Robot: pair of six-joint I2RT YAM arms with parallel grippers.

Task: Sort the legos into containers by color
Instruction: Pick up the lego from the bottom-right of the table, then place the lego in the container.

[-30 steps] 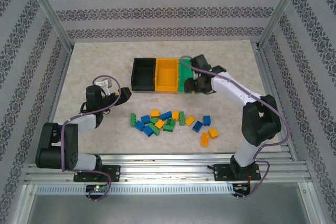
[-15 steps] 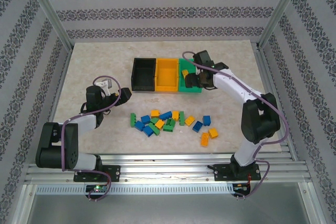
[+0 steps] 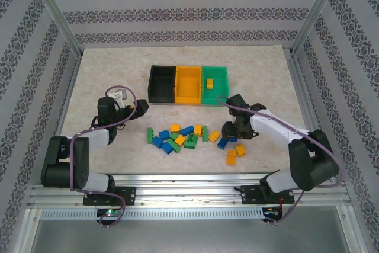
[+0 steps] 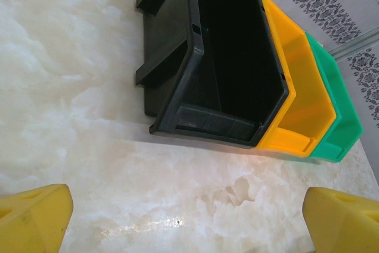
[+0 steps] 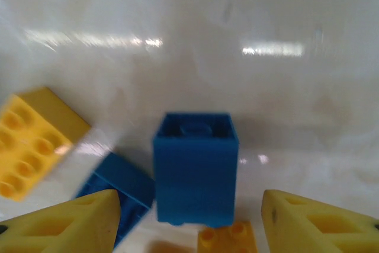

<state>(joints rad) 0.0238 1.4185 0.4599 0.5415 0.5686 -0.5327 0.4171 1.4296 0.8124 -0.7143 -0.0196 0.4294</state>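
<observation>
My right pincer has left the green bin, one brick delivered inside. Fingers apart, it now straddles a blue brick nearer than that bin.

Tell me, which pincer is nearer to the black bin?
Left. The left pincer is just short of the black bin, by its near left corner. The right pincer is down among the bricks, well to the bin's right.

Overhead sees whole table; left wrist faces bins; right, bricks closely.
</observation>
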